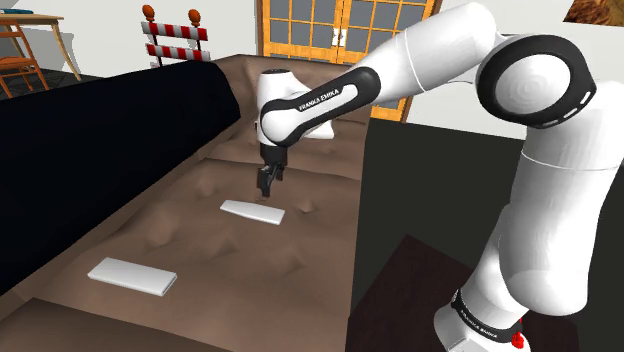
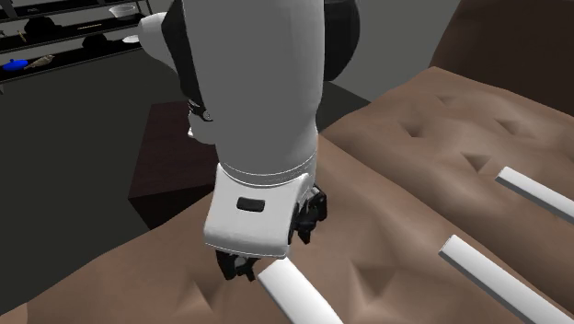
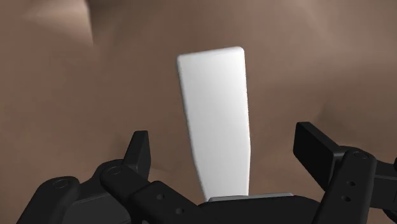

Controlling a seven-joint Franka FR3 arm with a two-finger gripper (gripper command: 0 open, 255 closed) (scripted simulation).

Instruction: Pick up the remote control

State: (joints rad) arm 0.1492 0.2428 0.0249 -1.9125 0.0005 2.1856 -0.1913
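A plain white, flat remote [image 3: 216,121] lies on the brown cushion [image 3: 76,114], its length running straight away from the gripper [image 3: 225,141]. The two black fingers [image 3: 139,153] stand wide apart, one on each side of the remote's near part, and neither touches it. The remote's far end is slightly wider, with rounded corners. The gripper body hides its near end.
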